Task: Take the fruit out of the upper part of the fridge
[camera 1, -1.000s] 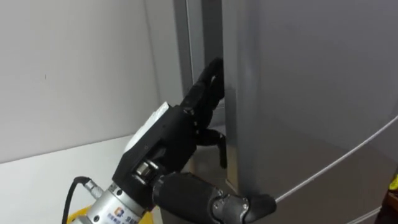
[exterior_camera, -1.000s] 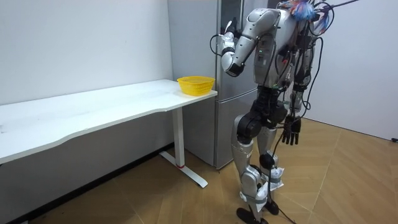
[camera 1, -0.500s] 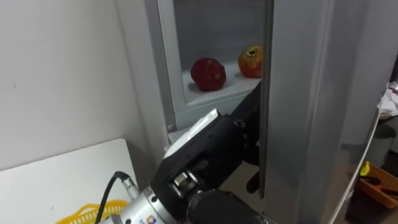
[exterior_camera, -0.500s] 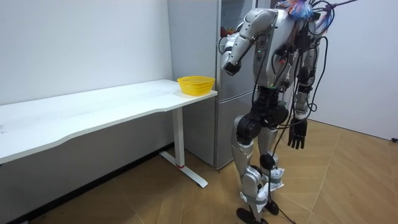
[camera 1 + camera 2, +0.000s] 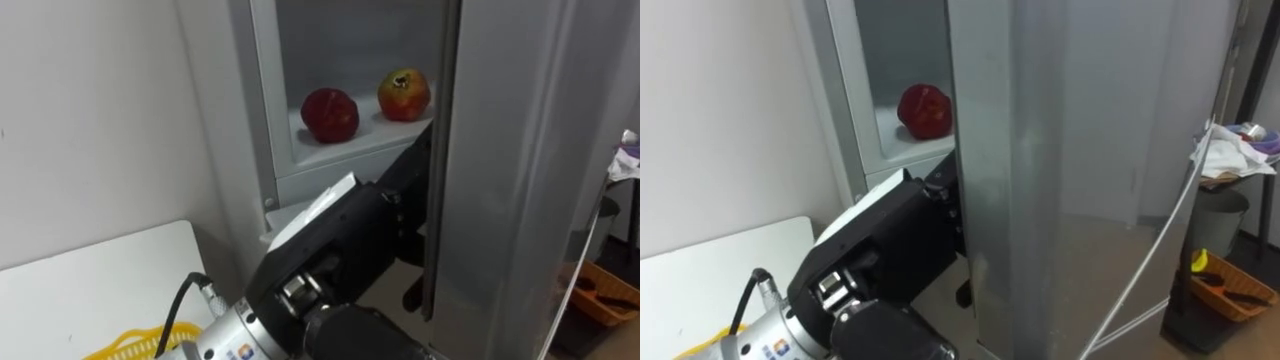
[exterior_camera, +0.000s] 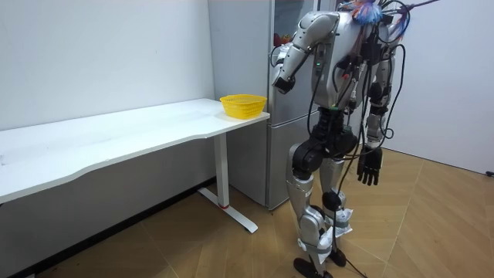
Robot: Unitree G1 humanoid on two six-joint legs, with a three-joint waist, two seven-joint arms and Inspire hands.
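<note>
Left robot hand [image 5: 345, 240] is raised at the fridge door [image 5: 520, 150], right up against its free edge. Its front part is hidden behind that edge, so can't tell if it's wide, narrow or hooked on. Door stands partly open. Upper compartment shelf [image 5: 350, 150] carries two fruits, both untouched: a red fruit [image 5: 330, 114] on the left and a red-and-yellow fruit [image 5: 404, 94] to its right, close to the door edge (near each other, not touching). Right robot hand [image 6: 370, 166] hangs low by the robot's side, loose and splayed, holding nothing. Robot stands upright facing the fridge [image 6: 239, 54], next to the end of the white surface [image 6: 116, 135], where a yellow basket [image 6: 242, 104] sits at the corner.
</note>
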